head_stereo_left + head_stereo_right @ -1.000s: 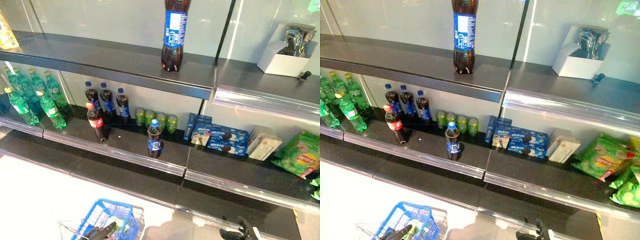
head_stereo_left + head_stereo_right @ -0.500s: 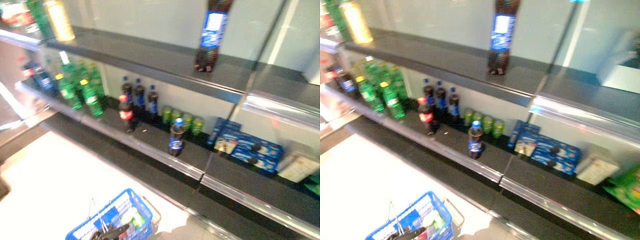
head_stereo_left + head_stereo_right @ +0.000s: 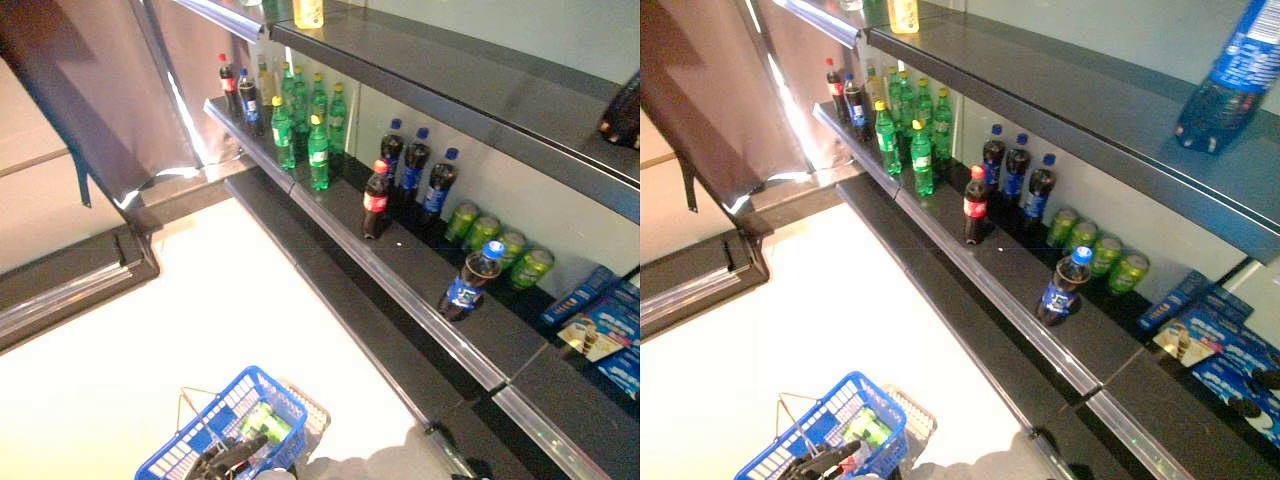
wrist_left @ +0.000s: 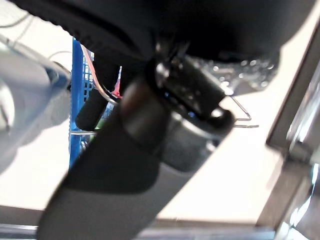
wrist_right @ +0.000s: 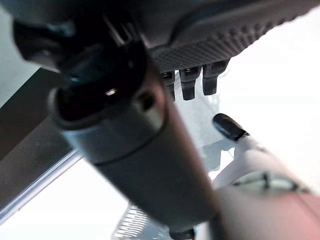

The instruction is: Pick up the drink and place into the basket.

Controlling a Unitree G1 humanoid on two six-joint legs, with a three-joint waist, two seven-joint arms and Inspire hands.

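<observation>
Left eye view shows the blue basket at 6 o'clock, hung from the left robot hand with fingers curled round its handle and a green item already inside. The cola bottle stands untouched on the middle shelf just right of centre. The right robot hand's fingers are apart, so the pick and the drop both look left to do.

We see our right hand as a dark bulk filling the view, its thumb thick in the foreground and short fingertips hanging relaxed, holding nothing. Past them lie pale floor and a dark shelf edge.
</observation>
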